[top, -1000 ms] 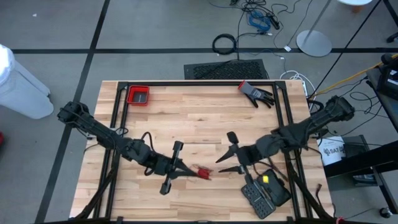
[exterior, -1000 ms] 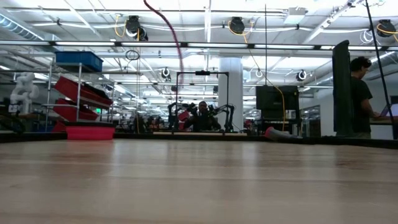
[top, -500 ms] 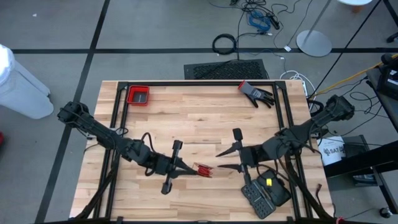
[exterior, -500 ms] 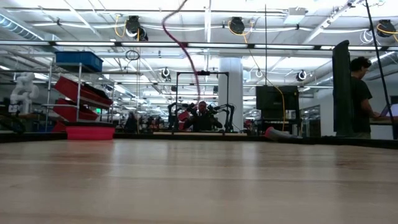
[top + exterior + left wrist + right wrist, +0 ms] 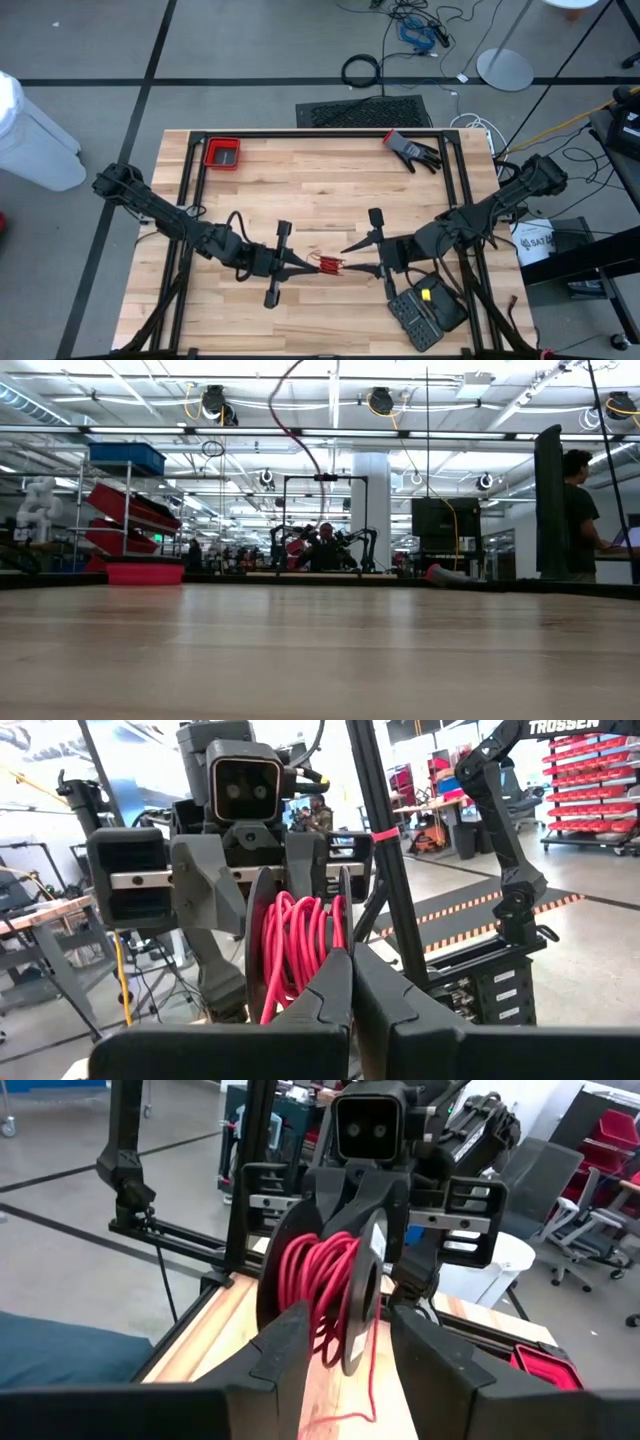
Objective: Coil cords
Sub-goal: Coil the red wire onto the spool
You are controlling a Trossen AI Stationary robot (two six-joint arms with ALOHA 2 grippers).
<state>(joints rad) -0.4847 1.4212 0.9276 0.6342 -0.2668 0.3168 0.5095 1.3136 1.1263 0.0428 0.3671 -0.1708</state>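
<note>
Looking straight down, I see the wooden table [image 5: 320,175] with my two arms meeting near its front edge; my left gripper [image 5: 300,264] is pinched tight on the red cord [image 5: 330,265], while my right gripper [image 5: 362,258] faces it with fingers partly open on either side of the coil. Only the wrist views show the cord wound into loops between two dark discs [image 5: 362,1295]; the overhead gives just a small red bundle. From table height, nothing but a red strand [image 5: 296,422] arcs overhead.
</note>
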